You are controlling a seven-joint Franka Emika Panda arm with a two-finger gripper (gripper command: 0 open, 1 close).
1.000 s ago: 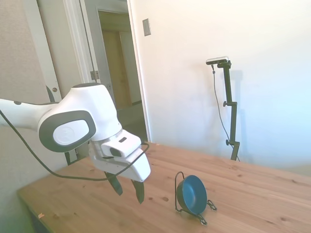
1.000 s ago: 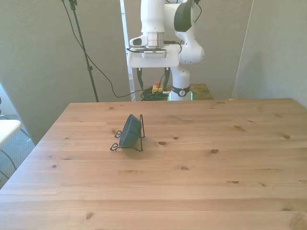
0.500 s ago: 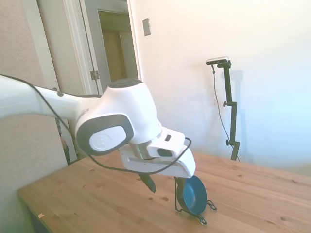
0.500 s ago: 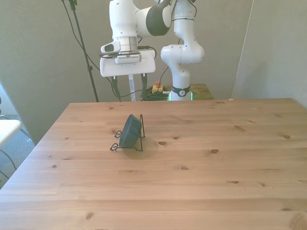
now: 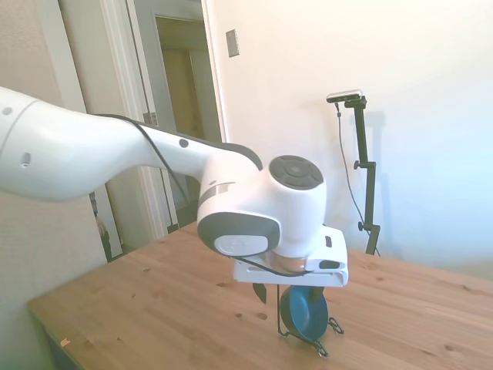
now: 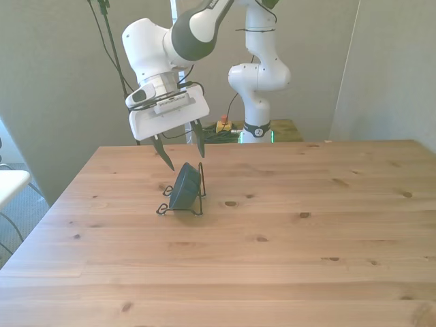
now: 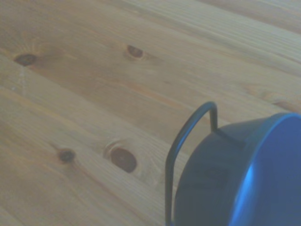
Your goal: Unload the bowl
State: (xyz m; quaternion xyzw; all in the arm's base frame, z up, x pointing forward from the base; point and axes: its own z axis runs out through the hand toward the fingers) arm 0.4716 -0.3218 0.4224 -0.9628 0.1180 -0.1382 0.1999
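Note:
The dark blue-teal bowl (image 6: 184, 187) stands on edge in a thin black wire rack (image 6: 201, 176), left of centre on the wooden table (image 6: 306, 259) in the front view. My gripper (image 6: 185, 162) hangs just above the bowl, open, its dark fingers spread about as wide as the bowl and touching nothing. From the side, the bowl (image 5: 305, 311) faces outward in the rack (image 5: 280, 304), directly under the white hand; one fingertip (image 5: 260, 293) shows beside the rack. Up close in the wrist view, the bowl (image 7: 244, 181) leans against the rack's wire loop (image 7: 181, 139).
The table's far edge lies behind the rack, and its edge on the front view's left is close to it. A white object (image 6: 10, 180) sits beyond that edge. An open doorway (image 5: 185, 100) is behind the arm in the side view.
The arm has swung over the table to the bowl and come down, tilting. The open gripper now hangs just above the bowl. Bowl and rack have not moved.

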